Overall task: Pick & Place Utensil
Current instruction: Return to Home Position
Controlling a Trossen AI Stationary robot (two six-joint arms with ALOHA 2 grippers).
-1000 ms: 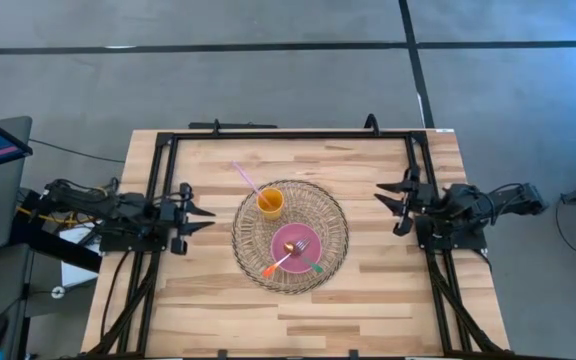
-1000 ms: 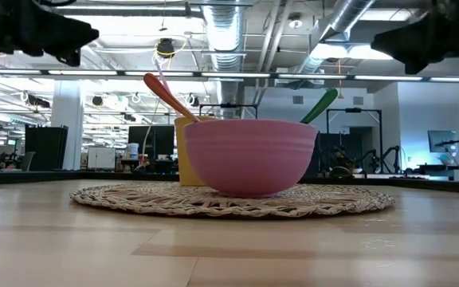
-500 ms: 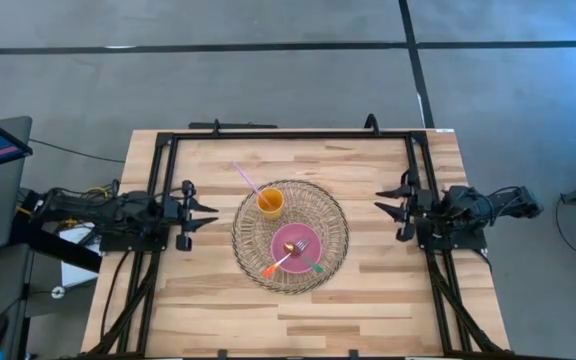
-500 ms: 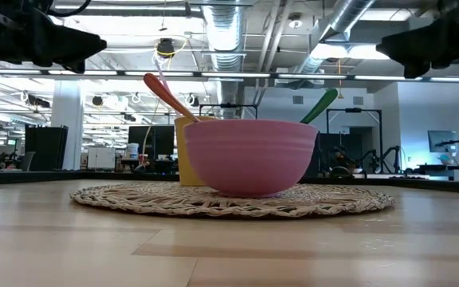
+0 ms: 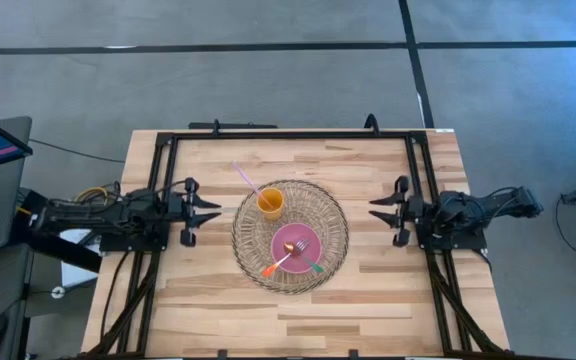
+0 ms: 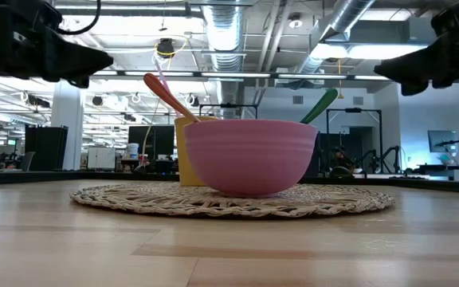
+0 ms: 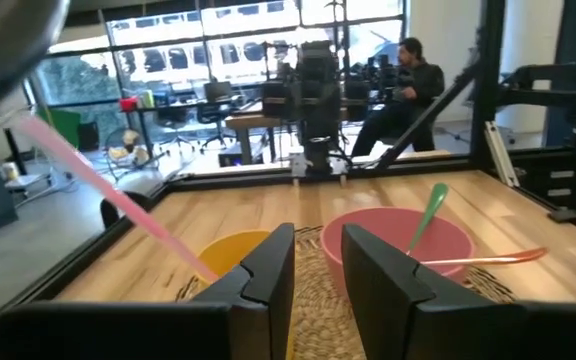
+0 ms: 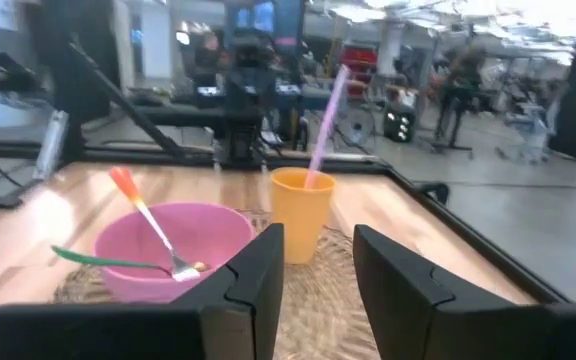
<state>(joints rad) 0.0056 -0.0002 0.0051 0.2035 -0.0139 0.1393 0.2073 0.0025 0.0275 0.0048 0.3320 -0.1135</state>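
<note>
Orange fork (image 5: 280, 262) lies in your one pink bowl (image 5: 276, 236) beside one green utensil (image 5: 313, 267), on the single woven mat (image 5: 333, 215). Behind it you have one yellow cup (image 5: 270, 202) holding one pink straw (image 5: 245, 177). Your left gripper (image 5: 213, 213) and right gripper (image 5: 373, 212) flank the mat, both jaws spread.

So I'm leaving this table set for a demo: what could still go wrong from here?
1. The straw leans far out of the cup, past the mat; a knock there could tip the cup.
2. The fork and the green utensil stick out over the bowl rim and could lever out if bumped.
The left arm and right arm sit clear of the mat, jaws open and empty.
</note>
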